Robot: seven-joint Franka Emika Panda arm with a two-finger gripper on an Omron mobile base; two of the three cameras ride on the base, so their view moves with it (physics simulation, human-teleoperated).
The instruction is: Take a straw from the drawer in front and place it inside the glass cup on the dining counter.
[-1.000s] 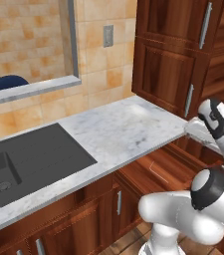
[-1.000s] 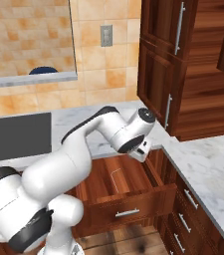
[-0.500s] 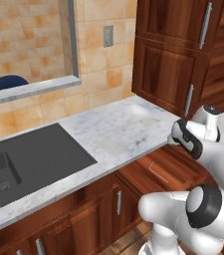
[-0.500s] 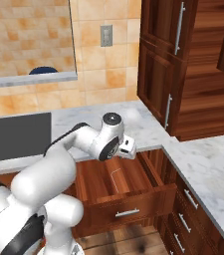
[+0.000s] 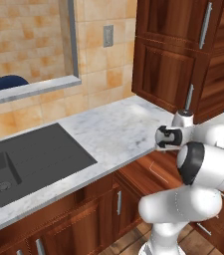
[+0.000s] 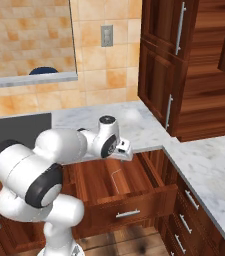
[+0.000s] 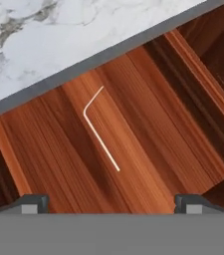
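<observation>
Swinging leftward since the earlier frames, the white arm's two-finger gripper now hangs over the far edge of the open dark-wood drawer — jaws spread wide apart, gripping nothing. On the drawer's bare wooden floor lies the thin pale straw, bent near one end, alone and below the gripper. Beyond the drawer runs the white grey-veined marble counter with its black sink at left.

No legible text, label, brand, number or sign appeared on any surface in these views.
</observation>
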